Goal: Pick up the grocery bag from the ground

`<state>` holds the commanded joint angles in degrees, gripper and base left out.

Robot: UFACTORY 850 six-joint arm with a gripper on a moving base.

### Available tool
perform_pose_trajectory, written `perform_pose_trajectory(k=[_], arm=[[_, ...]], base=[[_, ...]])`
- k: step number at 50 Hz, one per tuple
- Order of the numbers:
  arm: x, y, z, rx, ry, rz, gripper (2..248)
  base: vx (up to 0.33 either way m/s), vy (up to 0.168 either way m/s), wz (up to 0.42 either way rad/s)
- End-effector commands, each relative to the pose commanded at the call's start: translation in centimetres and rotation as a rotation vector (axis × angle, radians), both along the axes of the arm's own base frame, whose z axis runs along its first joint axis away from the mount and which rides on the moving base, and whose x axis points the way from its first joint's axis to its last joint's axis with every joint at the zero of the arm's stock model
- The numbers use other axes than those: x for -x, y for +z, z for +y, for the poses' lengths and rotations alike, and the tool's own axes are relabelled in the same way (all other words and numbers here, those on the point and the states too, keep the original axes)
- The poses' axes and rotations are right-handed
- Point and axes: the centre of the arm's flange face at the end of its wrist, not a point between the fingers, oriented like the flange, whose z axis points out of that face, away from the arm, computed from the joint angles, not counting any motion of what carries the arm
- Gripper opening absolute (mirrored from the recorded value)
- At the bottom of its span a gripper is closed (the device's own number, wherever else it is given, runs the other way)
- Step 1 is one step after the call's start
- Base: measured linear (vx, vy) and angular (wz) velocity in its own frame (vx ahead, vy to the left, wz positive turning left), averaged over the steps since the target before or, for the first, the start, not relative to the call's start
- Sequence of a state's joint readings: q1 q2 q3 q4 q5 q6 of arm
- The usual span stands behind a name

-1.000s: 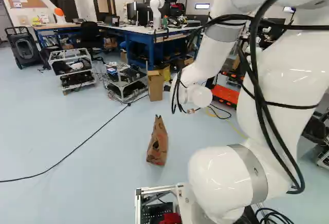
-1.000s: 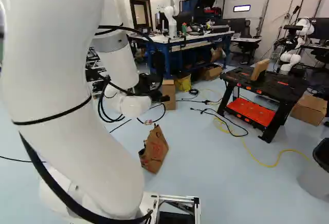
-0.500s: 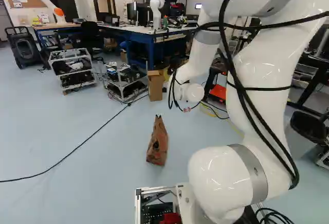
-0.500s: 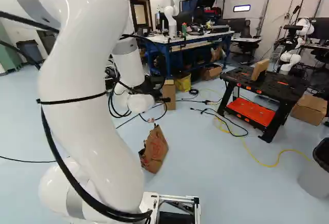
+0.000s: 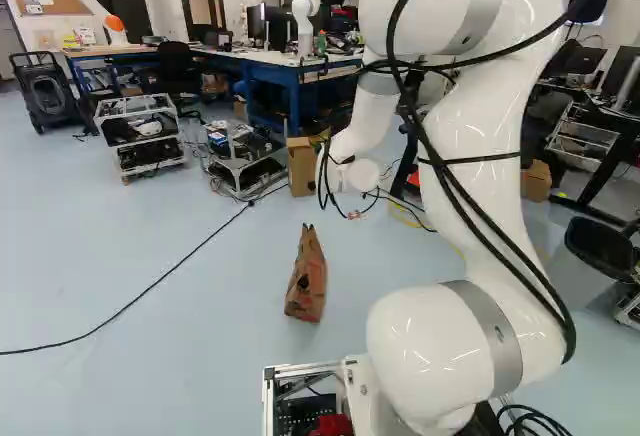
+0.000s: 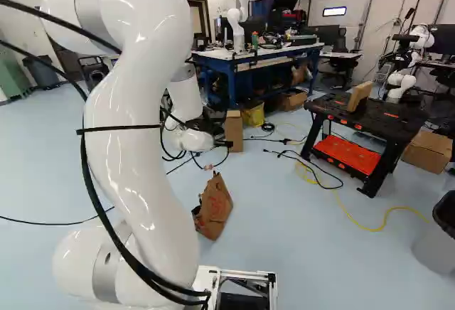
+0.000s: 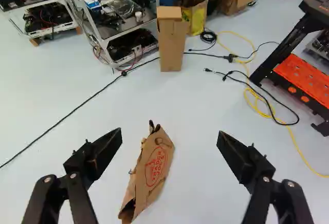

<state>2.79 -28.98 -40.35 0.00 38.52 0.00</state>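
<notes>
1. Left base view: You saw the grocery bag on the floor, left of the arm. A cardboard box stood beyond it.
2. Right base view: You had partial sight of the claw, near the arm's white wrist. The bag was right of the arm.
3. Wrist view: Your claw was open, its fingers wide apart. The bag was on the floor ahead, ungripped.

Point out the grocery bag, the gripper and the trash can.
Grocery bag (image 7: pixel 156 168), wrist view, printed side.
Gripper (image 7: pixel 169 135), wrist view, midway between its open fingertips.
Trash can (image 6: pixel 435 247), right base view, outer wall.
</notes>
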Motion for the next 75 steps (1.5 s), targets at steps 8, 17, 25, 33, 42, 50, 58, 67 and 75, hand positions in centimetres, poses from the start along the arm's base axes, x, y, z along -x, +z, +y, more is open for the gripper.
perform_pose_trajectory(k=[8,17,25,33,42,50,58,67,75], arm=[[-1.3,-1.4,0.8,0.003,0.016,0.048,247],[-2.6,-3.1,1.8,0.007,0.033,0.106,247],[-3.8,-4.6,2.7,0.011,0.048,0.156,247],[-4.9,-6.1,3.6,0.016,0.063,0.205,247],[-6.1,-7.8,4.7,0.023,0.079,0.258,247],[-7.1,-9.4,5.6,0.030,0.093,0.308,247],[-7.8,-10.9,6.6,0.037,0.108,0.360,247],[-8.1,-12.5,7.6,0.047,0.122,0.424,247],[-8.2,-13.9,8.2,0.056,0.132,0.483,247]], base=[[0.000,0.000,0.000],[0.000,0.000,0.000],[0.000,0.000,0.000],[0.000,0.000,0.000],[0.000,0.000,0.000],[0.000,0.000,0.000],[0.000,0.000,0.000],[0.000,0.000,0.000],[0.000,0.000,0.000]])
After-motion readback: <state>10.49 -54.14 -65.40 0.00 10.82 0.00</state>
